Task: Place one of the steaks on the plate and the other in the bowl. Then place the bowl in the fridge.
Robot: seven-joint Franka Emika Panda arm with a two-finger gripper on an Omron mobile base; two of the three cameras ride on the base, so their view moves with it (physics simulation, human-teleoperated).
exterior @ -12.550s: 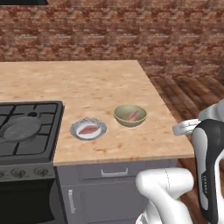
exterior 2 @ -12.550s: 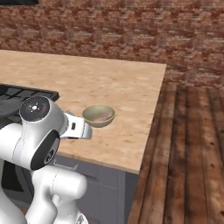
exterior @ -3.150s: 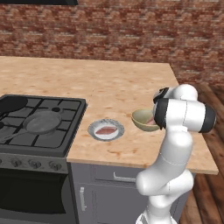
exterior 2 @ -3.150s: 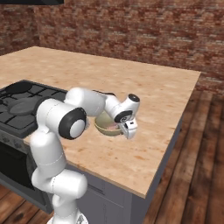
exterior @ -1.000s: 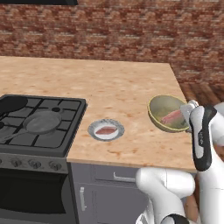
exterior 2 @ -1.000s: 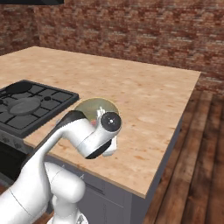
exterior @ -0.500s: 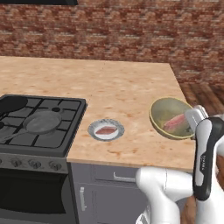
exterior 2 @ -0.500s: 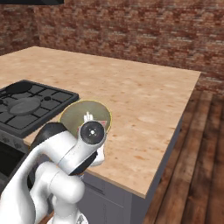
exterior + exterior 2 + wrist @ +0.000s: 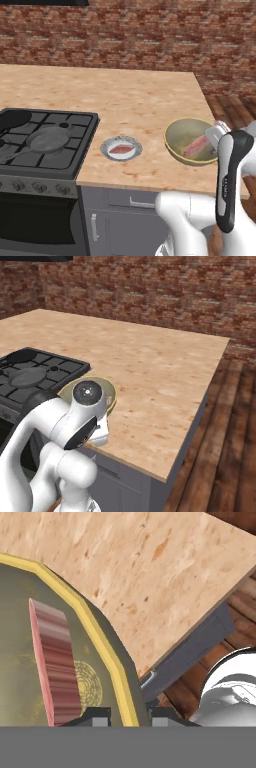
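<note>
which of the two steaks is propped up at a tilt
The steak in the bowl leans up against its inner wall; the other steak lies flat on the plate.

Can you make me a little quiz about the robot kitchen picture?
1. True or false: the bowl is lifted and tipped, with a steak inside.
2. What lies on the plate? A) another steak B) a spoon C) nothing
3. Fill in: the tool is pinching the bowl's ____.

Key: 1 true; 2 A; 3 rim.
</note>
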